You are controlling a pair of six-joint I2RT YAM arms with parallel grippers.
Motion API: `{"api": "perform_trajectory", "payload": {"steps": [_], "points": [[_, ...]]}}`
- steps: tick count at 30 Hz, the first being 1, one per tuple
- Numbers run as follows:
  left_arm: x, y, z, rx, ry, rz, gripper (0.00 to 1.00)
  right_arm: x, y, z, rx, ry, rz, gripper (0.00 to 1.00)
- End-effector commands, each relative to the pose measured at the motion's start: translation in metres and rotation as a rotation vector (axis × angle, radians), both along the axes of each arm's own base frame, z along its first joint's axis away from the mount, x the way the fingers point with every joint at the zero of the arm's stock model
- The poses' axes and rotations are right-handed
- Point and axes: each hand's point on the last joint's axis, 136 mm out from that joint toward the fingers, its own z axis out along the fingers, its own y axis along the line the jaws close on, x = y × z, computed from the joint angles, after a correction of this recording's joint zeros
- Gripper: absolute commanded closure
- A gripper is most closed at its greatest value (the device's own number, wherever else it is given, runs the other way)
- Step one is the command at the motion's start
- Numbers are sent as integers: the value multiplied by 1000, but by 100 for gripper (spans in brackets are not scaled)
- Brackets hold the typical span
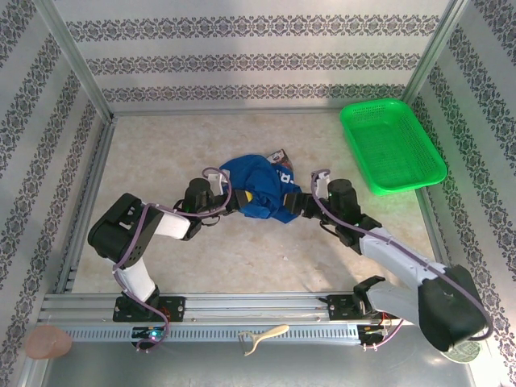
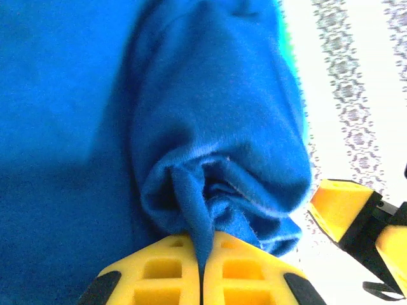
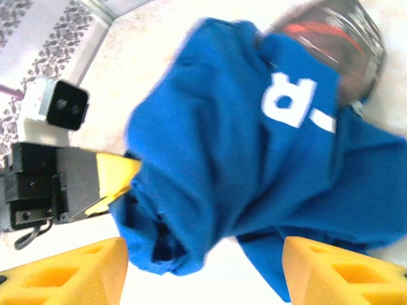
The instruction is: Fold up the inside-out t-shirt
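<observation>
Patterned walls point(image 1: 258, 48), beige table point(image 1: 161, 161)

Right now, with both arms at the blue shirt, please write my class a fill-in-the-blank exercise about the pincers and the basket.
1. The left pincer is ____ on a fold of the t-shirt.
2. The right pincer stands ____, not clamping it.
3. The basket at the table's far right is coloured ____.
Missing words: shut; open; green.

The left arm point(image 1: 133, 230) and right arm point(image 1: 403, 262) bend inward to the t-shirt point(image 1: 256, 189) from opposite sides. The left gripper point(image 2: 202, 254) is clamped on a fold of it. The right gripper point(image 3: 206, 273) has its jaws wide apart at its right edge.
</observation>
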Motion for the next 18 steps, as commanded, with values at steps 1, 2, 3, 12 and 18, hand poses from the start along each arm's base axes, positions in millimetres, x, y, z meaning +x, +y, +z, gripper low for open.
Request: {"api": "perform_trajectory", "payload": {"steps": [1,2,3,12,18], "points": [[-1,-13,41,-100,-142,-42,100,-2,3,9,-184,-84,43,33],[-2,-14,41,-98,-141,-44,100,-3,8,10,-218,-94,63,32],[-2,-15,43,-99,-145,-46,100,-2,13,13,-249,-111,77,31],[-10,-19,60,-75,-171,-73,100,40,47,-2,-406,-89,115,29],[-14,-18,71,-58,-189,-78,100,58,70,-26,-373,-8,190,76]]}}
